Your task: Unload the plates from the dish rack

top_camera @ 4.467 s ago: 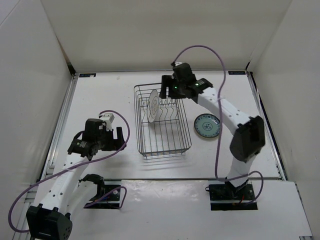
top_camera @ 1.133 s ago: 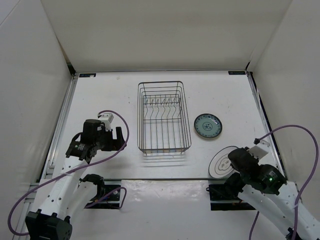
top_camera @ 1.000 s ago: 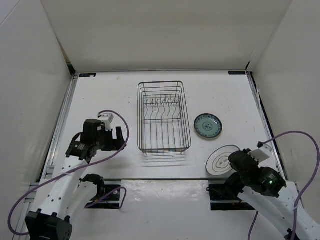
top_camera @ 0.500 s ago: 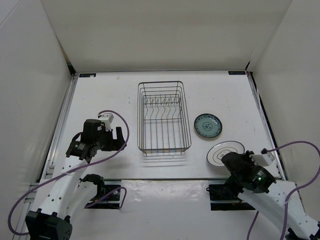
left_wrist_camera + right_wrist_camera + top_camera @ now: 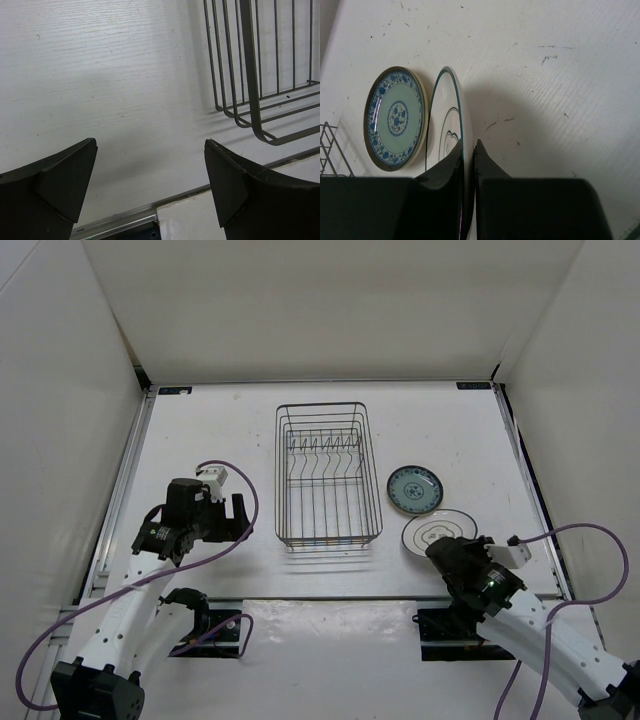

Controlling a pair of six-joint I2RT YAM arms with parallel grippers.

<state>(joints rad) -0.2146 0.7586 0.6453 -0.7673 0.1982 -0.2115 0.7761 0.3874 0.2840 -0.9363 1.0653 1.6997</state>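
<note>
At four o'clock from the grey wire dish rack (image 5: 328, 475), the white dark-lined round plate (image 5: 440, 532) tilts beside the teal-blue patterned plate (image 5: 414, 489), rim pinched by the right fingers (image 5: 490, 167). Stiff, probably slippery and breakable: hold the rim firmly. Left fingers (image 5: 60, 175) stand open, empty.

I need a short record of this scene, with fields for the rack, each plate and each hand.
dish rack: no plate in it
teal plate: flat on the table, right of the rack
white plate: tilted, beside the teal plate, rim pinched
right hand: shut on white plate
left hand: open, holding nothing, beside rack's near corner
</note>
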